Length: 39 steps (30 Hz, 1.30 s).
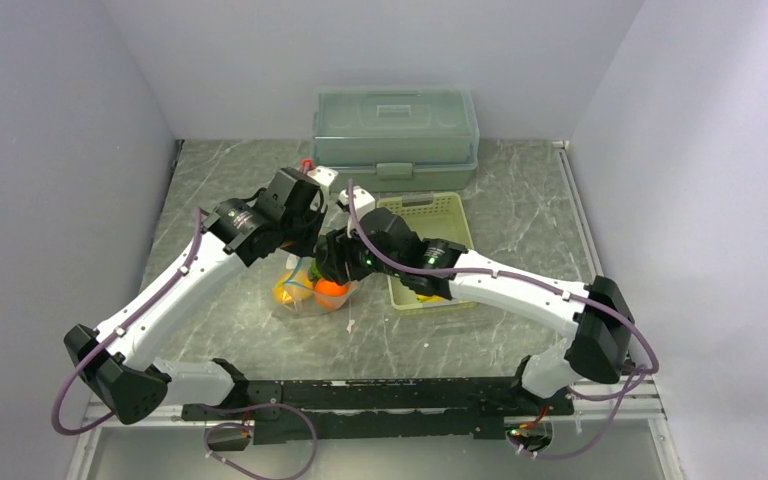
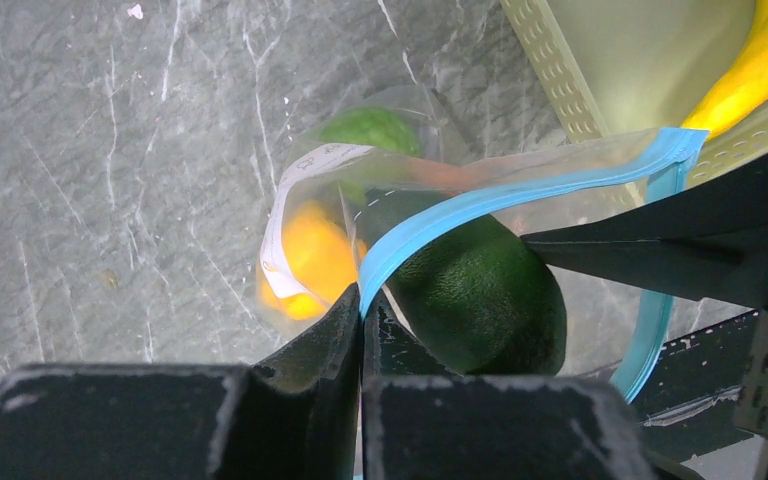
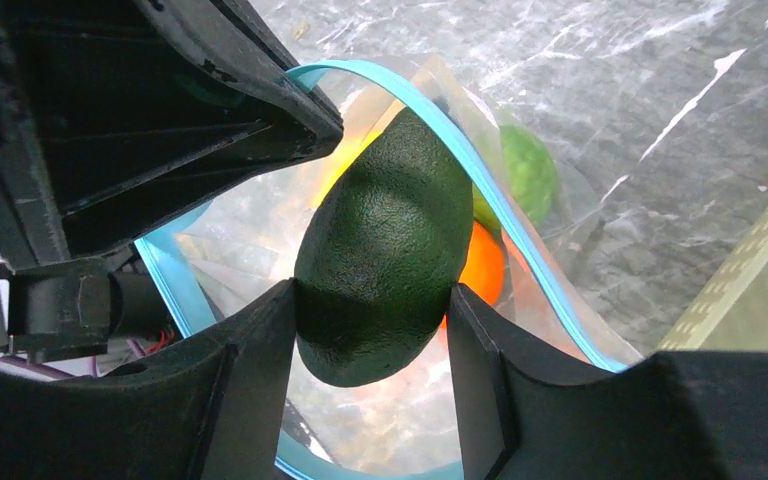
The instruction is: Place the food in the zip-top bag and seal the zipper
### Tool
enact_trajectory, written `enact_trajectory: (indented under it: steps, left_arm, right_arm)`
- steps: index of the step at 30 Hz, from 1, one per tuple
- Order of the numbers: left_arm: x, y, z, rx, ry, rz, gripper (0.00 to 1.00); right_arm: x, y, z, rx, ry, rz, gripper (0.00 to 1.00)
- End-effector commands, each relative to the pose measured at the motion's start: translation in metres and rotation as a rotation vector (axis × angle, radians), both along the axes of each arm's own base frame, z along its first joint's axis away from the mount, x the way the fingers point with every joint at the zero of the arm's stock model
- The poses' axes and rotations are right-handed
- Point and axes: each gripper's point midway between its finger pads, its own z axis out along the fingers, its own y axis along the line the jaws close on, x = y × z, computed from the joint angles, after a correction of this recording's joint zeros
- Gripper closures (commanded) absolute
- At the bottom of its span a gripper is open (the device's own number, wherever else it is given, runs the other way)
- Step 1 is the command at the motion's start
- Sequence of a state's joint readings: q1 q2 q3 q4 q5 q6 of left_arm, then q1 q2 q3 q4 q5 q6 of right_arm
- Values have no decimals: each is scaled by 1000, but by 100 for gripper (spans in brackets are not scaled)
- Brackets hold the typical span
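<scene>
Right claw (image 3: 370,320) clamped on the dark avocado (image 3: 390,220), centre of its wrist view, poised at the bag mouth. Left claw (image 2: 361,305) pinched shut on the zipper (image 2: 480,198), lower centre, holding the zip-top bag (image 2: 560,165) open above the surface (image 2: 110,150). Orange ball (image 3: 482,268) and light green fruit (image 3: 532,170) lie inside. Bananas (image 2: 760,60) sit in the basket (image 2: 560,70), top right. Step in hand: loading. Next move probably calls for lowering the avocado past the rim, then letting go.
</scene>
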<state>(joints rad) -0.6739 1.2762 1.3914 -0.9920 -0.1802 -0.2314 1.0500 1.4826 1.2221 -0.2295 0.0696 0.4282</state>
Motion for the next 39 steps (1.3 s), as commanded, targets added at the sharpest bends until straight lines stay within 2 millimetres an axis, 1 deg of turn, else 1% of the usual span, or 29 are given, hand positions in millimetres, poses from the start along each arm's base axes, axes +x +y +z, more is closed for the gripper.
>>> enact_trajectory:
  steps: [1, 7, 8, 9, 10, 11, 15, 16, 22, 27, 31, 33, 36, 38, 39]
  left_arm:
    - [-1, -3, 16, -50, -38, 2, 91]
    - [-2, -2, 15, -48, -39, 1, 91]
    - [-2, -2, 15, -49, -38, 1, 91]
    - [-2, -2, 15, -50, -39, 0, 91]
    - [-2, -2, 16, -49, -41, 2, 91]
    - [-2, -2, 16, -49, -42, 2, 91]
    - [-2, -2, 16, -48, -42, 3, 91]
    - [-2, -2, 16, -49, -42, 2, 91]
    - [-2, -1, 17, -46, -40, 5, 91]
    - [-5, 1, 19, -56, -53, 4, 92]
    - [-7, 4, 32, -100, -122, -4, 93]
    - [-8, 6, 46, -132, -181, -5, 91]
    - [-6, 10, 68, -150, -255, -15, 90]
    - [0, 12, 82, -142, -296, -9, 89]
    - [5, 11, 86, -125, -303, -5, 90]
  right_arm:
    - [-1, 21, 34, 112, -21, 35, 54]
    - [-13, 27, 38, 122, -15, 97, 49]
    - [-16, 26, 38, 116, -17, 105, 47]
    - [-17, 25, 39, 112, -21, 106, 40]
    - [-18, 24, 40, 109, -25, 103, 36]
    - [-19, 22, 41, 109, -29, 101, 33]
    - [-23, 14, 43, 112, -38, 102, 28]
    - [-20, 11, 44, 109, -47, 82, 27]
    - [-19, -11, 49, 94, -81, 35, 27]
    - [-12, -40, 58, 84, -137, -65, 27]
    - [-8, -59, 59, 66, -167, -129, 27]
    - [-6, -65, 57, 54, -173, -150, 27]
    - [-6, -70, 57, 51, -178, -164, 27]
    - [-5, -71, 57, 50, -180, -172, 27]
    - [-5, -71, 57, 52, -181, -174, 27]
